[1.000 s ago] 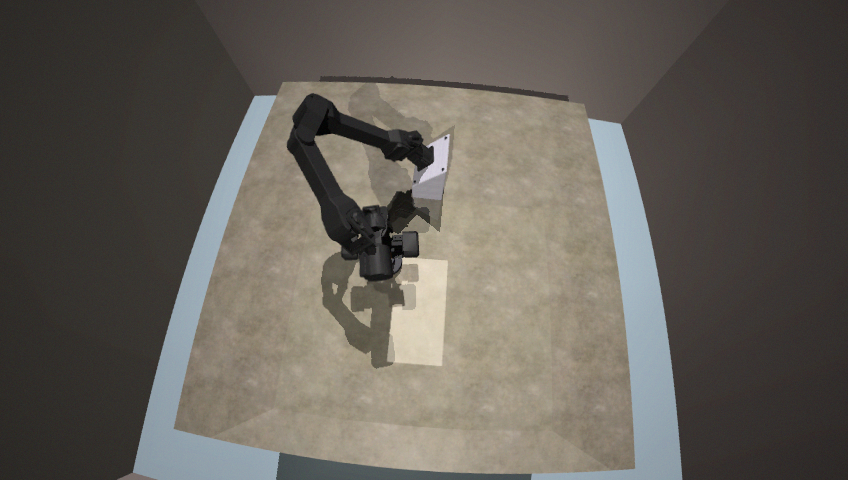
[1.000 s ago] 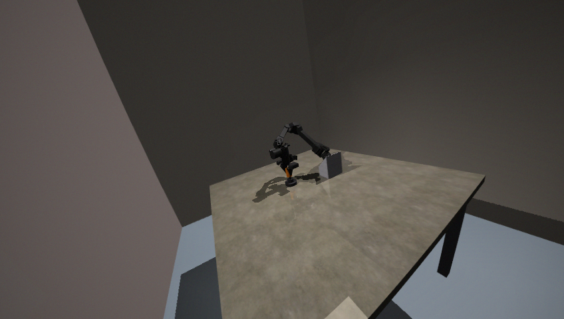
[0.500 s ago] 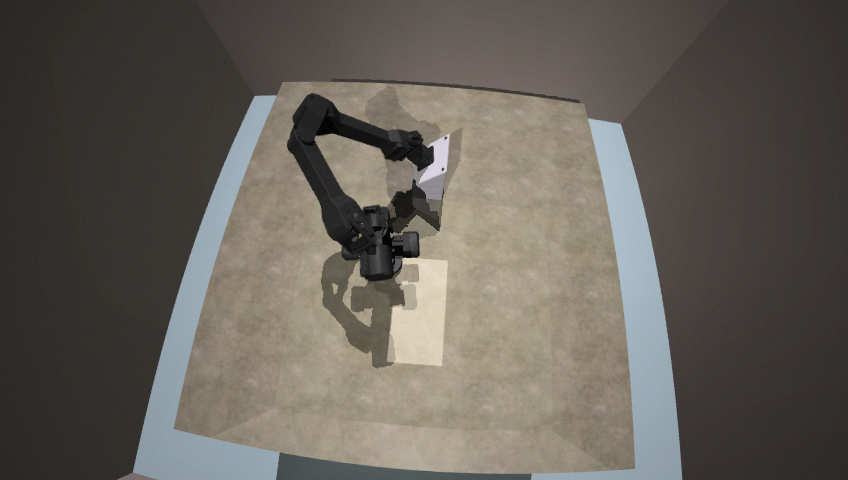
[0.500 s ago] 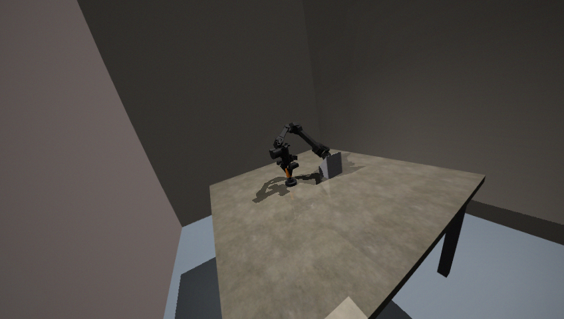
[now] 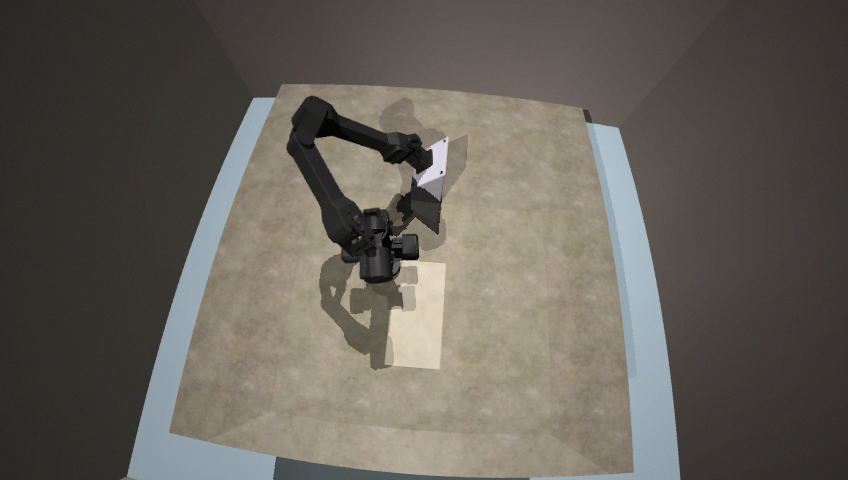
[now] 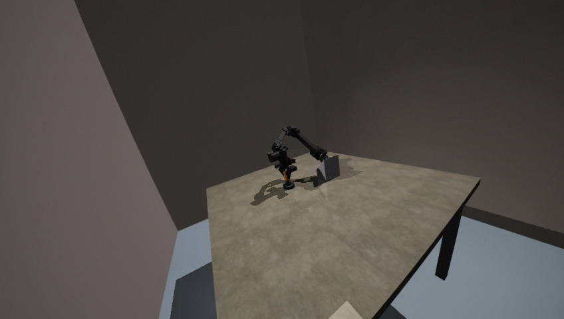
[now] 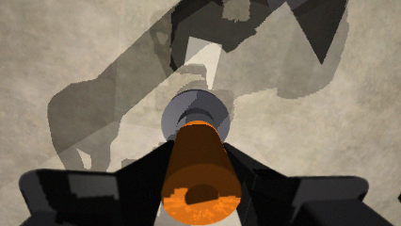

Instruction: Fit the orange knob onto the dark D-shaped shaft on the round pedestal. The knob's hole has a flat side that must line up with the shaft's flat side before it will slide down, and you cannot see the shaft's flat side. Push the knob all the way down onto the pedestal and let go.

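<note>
The orange knob [image 6: 286,176] [image 7: 197,143] is upright or nearly so between the fingers. Its near end with a D-shaped hole faces the wrist camera. My gripper [image 7: 198,146] is shut on it from both sides. The round dark pedestal [image 6: 290,186] [image 7: 171,116] stands on the table under the knob. In the wrist view the knob's lower end overlaps the middle of the pedestal. The knob covers most of the shaft, and its flat side does not show. I cannot tell how far down the knob sits. In the top view the arm hides knob and pedestal.
The arm's grey wedge-shaped base mount [image 5: 433,166] [image 6: 331,168] stands on the table [image 5: 505,267] [image 6: 356,221] behind the pedestal. A pale rectangular patch [image 5: 416,333] lies beside the gripper in the top view. Arm shadows fall around the pedestal.
</note>
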You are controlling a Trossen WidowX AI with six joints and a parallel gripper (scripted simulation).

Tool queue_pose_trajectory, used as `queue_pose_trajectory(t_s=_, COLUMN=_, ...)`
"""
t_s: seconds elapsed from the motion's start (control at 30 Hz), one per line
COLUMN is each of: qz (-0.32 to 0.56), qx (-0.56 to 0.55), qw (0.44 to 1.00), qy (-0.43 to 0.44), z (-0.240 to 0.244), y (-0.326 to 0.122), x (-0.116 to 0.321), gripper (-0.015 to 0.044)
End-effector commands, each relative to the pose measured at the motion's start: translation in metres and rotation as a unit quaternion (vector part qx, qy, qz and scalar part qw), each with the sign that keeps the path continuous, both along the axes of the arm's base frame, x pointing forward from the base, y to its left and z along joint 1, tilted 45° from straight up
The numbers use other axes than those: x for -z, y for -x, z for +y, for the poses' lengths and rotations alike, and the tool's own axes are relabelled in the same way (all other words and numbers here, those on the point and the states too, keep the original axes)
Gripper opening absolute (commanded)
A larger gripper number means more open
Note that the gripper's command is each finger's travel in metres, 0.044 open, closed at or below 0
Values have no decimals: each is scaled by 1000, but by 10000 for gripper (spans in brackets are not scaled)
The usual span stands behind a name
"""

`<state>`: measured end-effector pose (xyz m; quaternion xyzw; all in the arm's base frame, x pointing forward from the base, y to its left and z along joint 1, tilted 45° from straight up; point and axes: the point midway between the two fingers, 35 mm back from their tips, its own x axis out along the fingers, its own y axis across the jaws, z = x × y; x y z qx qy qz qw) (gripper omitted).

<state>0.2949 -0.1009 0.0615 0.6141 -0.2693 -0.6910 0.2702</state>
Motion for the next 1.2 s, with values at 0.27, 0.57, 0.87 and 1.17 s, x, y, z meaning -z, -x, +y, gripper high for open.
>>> queue_pose_trajectory(t_s=0.27, qz=4, qx=-6, qw=1000, qy=-1, z=-2, y=1, x=2, gripper=0)
queue_pose_trajectory(t_s=0.57, qz=4, qx=-6, qw=1000, qy=-1, z=-10, y=2, x=8, gripper=0)
queue_pose_trajectory(t_s=0.87, qz=1, qx=-4, qw=1000, qy=-3, z=-11, y=1, x=10, gripper=0)
queue_pose_trajectory(t_s=1.17, qz=1, qx=-4, qw=1000, qy=-3, z=-11, y=1, x=10, gripper=131)
